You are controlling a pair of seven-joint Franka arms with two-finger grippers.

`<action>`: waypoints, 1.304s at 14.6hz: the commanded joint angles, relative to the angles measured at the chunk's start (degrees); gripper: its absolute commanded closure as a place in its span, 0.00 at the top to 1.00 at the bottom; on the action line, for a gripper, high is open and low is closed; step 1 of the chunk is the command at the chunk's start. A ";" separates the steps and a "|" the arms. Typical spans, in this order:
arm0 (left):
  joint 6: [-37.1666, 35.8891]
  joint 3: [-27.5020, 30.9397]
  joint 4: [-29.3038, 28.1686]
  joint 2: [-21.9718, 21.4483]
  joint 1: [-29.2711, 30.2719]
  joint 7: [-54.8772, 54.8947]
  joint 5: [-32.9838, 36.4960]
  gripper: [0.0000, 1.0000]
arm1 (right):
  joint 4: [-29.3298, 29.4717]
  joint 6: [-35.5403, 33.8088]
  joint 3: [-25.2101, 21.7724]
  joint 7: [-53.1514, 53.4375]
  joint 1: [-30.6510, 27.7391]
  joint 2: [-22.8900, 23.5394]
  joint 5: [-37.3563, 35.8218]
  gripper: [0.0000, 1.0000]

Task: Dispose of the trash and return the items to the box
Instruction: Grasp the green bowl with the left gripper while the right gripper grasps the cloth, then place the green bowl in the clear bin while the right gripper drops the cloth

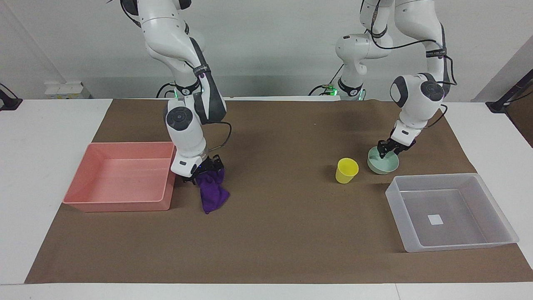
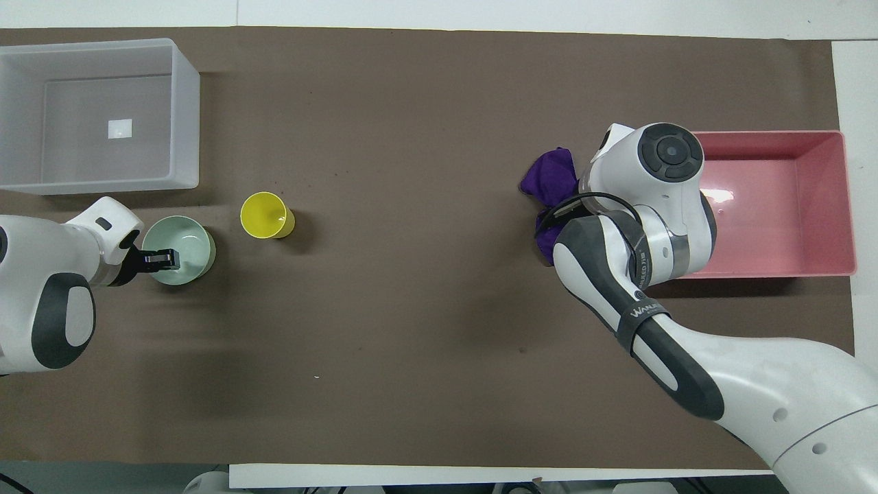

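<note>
The purple rag (image 1: 213, 192) lies crumpled on the brown mat beside the pink bin (image 1: 125, 205). My right gripper (image 1: 204, 170) is down on the rag's end nearer the robots, touching the fabric. In the overhead view the arm hides that gripper and only part of the rag (image 2: 549, 180) shows. The mint-green bowl (image 1: 387, 164) and the yellow cup (image 1: 346, 171) stand upright side by side, nearer the robots than the translucent box (image 1: 458, 246). My left gripper (image 1: 384, 152) is down at the bowl's rim; it also shows in the overhead view (image 2: 163, 259), over the bowl (image 2: 186, 237).
The pink bin (image 2: 754, 137) stands at the right arm's end of the mat. The box (image 2: 185, 116) stands at the left arm's end, with only a white label (image 1: 435, 219) on its floor. The cup (image 2: 264, 215) stands apart from the bowl.
</note>
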 commanded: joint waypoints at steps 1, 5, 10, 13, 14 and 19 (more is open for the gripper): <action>0.01 0.26 0.77 -0.57 -0.34 -1.71 0.79 0.00 | -0.67 -0.16 0.09 0.39 -0.29 -0.73 0.25 0.24; -22.87 0.09 13.39 -5.83 -0.17 -1.89 0.79 0.00 | 0.03 -1.56 0.09 2.50 -0.20 -0.90 0.25 0.00; -27.70 0.62 37.05 7.39 2.99 -2.07 -6.15 0.00 | 4.59 -7.96 -0.17 2.59 -0.81 -4.06 0.08 0.00; -20.15 0.62 44.01 17.25 4.83 -1.98 -7.37 0.00 | 8.98 -15.60 0.00 2.59 -3.18 -7.14 -0.10 0.00; -17.07 0.62 44.81 19.53 5.80 -1.89 -7.82 0.00 | 10.65 -18.33 -0.08 2.59 -3.27 -7.75 -0.10 0.00; -10.98 0.53 41.50 25.27 5.99 -1.28 -7.82 0.00 | 16.73 -29.42 -0.17 1.19 -7.66 -12.84 -0.45 0.00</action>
